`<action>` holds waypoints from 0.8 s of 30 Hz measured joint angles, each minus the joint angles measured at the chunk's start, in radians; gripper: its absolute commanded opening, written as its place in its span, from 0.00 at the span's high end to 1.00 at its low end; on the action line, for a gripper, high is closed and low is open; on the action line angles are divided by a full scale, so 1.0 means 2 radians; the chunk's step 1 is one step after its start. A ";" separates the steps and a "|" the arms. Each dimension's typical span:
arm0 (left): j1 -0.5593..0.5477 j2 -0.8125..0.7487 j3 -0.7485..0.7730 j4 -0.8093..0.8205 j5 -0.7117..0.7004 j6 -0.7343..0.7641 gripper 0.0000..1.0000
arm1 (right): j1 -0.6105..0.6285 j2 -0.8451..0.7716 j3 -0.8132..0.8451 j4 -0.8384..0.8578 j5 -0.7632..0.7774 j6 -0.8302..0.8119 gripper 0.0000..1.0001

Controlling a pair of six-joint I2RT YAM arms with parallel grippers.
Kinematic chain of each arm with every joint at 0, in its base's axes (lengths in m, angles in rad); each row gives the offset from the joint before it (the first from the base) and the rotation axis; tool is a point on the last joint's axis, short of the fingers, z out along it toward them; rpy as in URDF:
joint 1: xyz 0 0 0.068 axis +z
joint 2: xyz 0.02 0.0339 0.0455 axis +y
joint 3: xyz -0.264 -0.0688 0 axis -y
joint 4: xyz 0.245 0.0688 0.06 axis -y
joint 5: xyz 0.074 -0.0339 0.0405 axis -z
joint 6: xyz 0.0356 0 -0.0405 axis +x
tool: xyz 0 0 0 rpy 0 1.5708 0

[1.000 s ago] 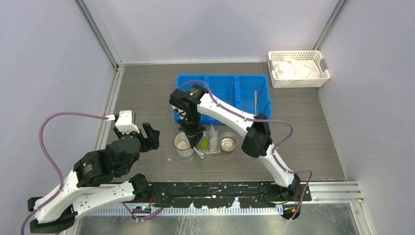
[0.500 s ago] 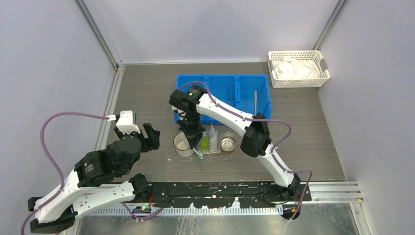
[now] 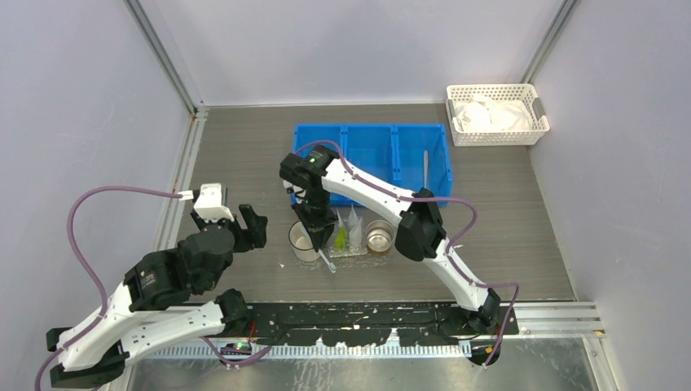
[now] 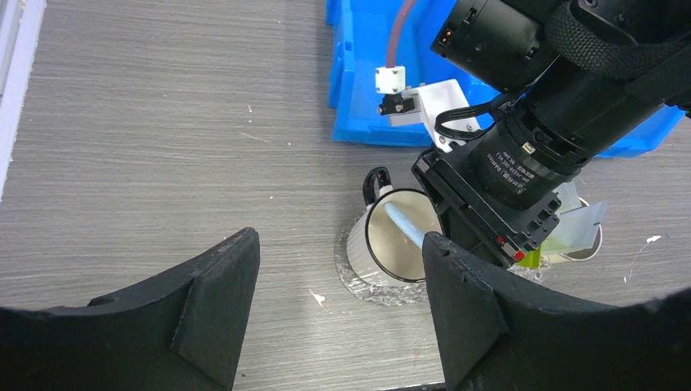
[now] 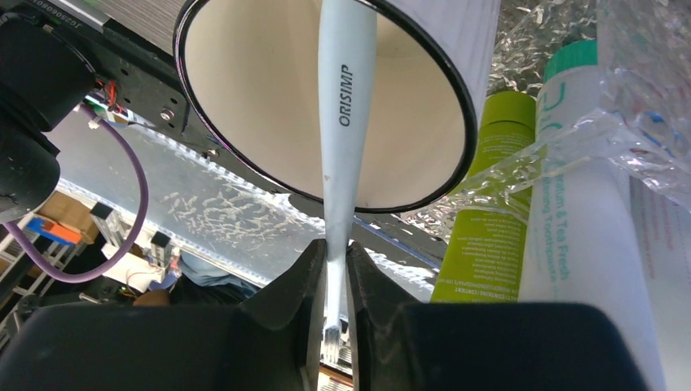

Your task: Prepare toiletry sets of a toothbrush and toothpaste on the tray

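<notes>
My right gripper [image 3: 319,232] [image 5: 334,252] is shut on the neck of a pale blue toothbrush [image 5: 346,98] [image 3: 326,259]. The handle end rests slanted inside a white mug [image 3: 303,242] [image 5: 244,98] [image 4: 358,252]. That mug stands at the left end of the clear tray [image 3: 354,251] [image 5: 530,32] [image 4: 383,292]. Beside it stand clear-wrapped packets [image 3: 346,232] holding a green toothpaste tube [image 5: 485,212] and a white one [image 5: 587,212]. My left gripper [image 3: 228,221] [image 4: 338,269] hangs open and empty over the bare table, left of the mug.
A metal cup [image 3: 379,236] sits at the tray's right end. Behind the tray lies the blue three-compartment bin [image 3: 367,147] [image 4: 358,98] with a slim stick [image 3: 424,167] in its right section. A white lattice basket [image 3: 497,114] stands at the back right.
My right gripper has moved slightly down over the mug, carrying the toothbrush with it. The left arm has stayed still.
</notes>
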 measured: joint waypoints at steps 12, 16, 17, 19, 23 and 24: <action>0.000 0.000 -0.002 0.008 0.000 0.000 0.27 | 0.000 0.000 0.006 -0.002 -0.001 -0.003 0.71; 0.000 0.000 -0.004 0.008 0.000 0.000 0.27 | 0.000 0.000 0.006 -0.002 -0.001 -0.002 0.55; 0.000 0.000 -0.004 0.008 0.000 0.000 0.27 | 0.000 0.000 0.006 -0.002 -0.001 -0.002 0.53; 0.000 0.000 -0.004 0.008 0.000 0.000 0.27 | 0.000 0.000 0.006 -0.002 -0.002 0.000 0.47; 0.000 0.000 -0.004 0.008 0.000 0.000 0.27 | -0.004 -0.005 -0.002 0.029 -0.001 0.012 0.41; 0.000 0.000 -0.004 0.008 0.000 0.000 0.27 | -0.005 -0.011 -0.011 0.047 0.000 0.017 0.41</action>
